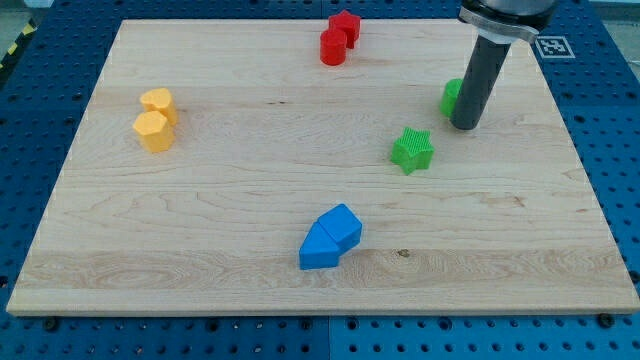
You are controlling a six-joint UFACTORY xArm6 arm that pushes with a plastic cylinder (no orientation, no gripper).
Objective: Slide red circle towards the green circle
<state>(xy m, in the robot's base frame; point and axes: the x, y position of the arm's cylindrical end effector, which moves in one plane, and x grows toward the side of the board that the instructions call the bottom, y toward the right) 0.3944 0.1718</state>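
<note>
The red circle (332, 48) stands near the view's top centre, touching a second red block (346, 26) just above and right of it. The green circle (452, 97) is at the right, partly hidden behind my dark rod. My tip (464, 126) rests on the board just right of and below the green circle, seemingly touching it. The tip is far to the right of and below the red circle. A green star (412, 150) lies below and left of the tip.
Two yellow blocks (158, 103) (153, 131) sit touching at the view's left. Two blue blocks (343, 225) (320, 248) sit touching at the bottom centre. The wooden board (200, 230) lies on a blue perforated table.
</note>
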